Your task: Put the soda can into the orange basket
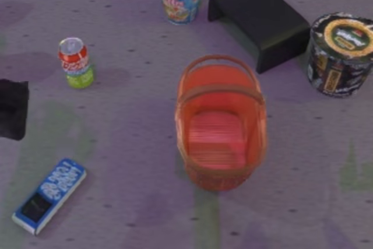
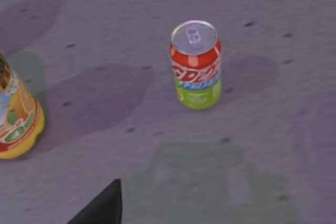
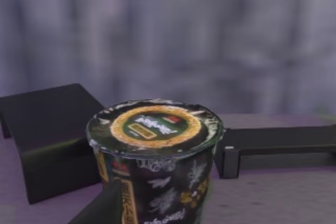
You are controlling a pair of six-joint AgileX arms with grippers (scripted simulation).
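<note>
The purple speckled bench carries the oval orange mesh basket at its centre. The small red-and-green soda can stands upright, long axis vertical, at ten o'clock from the basket. The left end effector, nearer, has the can at two o'clock; whether it is open or holding anything I cannot tell.

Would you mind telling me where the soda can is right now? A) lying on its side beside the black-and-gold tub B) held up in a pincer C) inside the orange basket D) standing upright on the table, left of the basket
D: the soda can stands upright on the table, silver top up, well to the left of the orange basket, which holds nothing, and no pincer touches it.
</note>
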